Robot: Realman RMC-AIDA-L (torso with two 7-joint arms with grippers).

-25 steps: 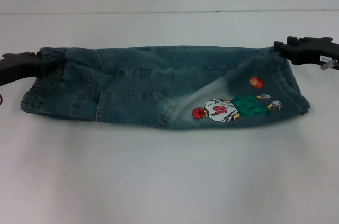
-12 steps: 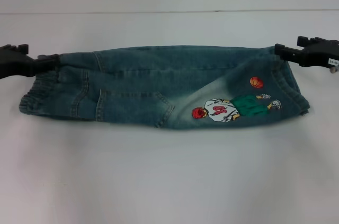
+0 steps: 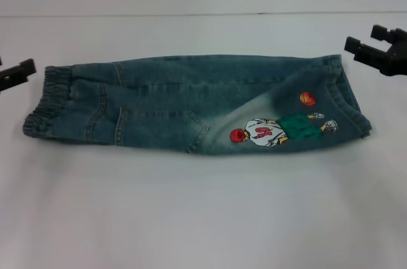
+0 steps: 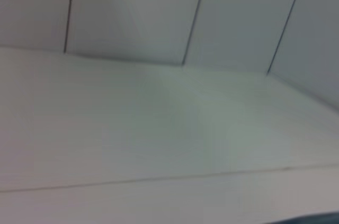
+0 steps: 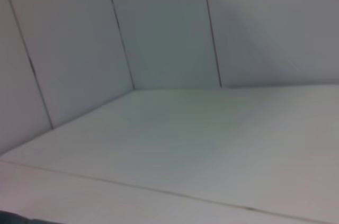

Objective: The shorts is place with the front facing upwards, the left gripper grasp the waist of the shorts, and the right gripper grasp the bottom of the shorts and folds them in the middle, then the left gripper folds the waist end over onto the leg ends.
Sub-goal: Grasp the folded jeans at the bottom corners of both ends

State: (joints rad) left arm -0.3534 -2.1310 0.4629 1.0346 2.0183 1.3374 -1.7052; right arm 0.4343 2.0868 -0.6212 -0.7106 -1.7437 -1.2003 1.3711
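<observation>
Across the middle of the white table (image 3: 203, 218), the denim shorts (image 3: 191, 107) lay flat, folded lengthwise into a long band running side to side. Elastic waist end (image 3: 44, 103) pointed toward the table's left edge; leg ends (image 3: 346, 100) pointed toward the right edge. An embroidered patch (image 3: 280, 130) of a figure in a white shirt and green shorts sat on the fabric near the leg ends, with a small orange ball (image 3: 308, 98) stitched just above it. A pocket seam (image 3: 197, 132) showed near the middle of the band, along its near edge.

Left gripper (image 3: 16, 73) stood just off the far corner of the waist end, apart from the cloth, with nothing in it. Only its tip showed at the picture's edge, so I could not tell how its jaws stood. Right gripper (image 3: 372, 45) hovered beyond the far corner of the leg ends, clear of the denim, its two black fingers (image 3: 359, 46) parted with a visible gap between them and holding nothing.

Neither wrist view showed fingers; both looked along bare table toward the panelled wall (image 4: 132, 12). A dark sliver at the lower edge of each wrist view was too small to identify.
</observation>
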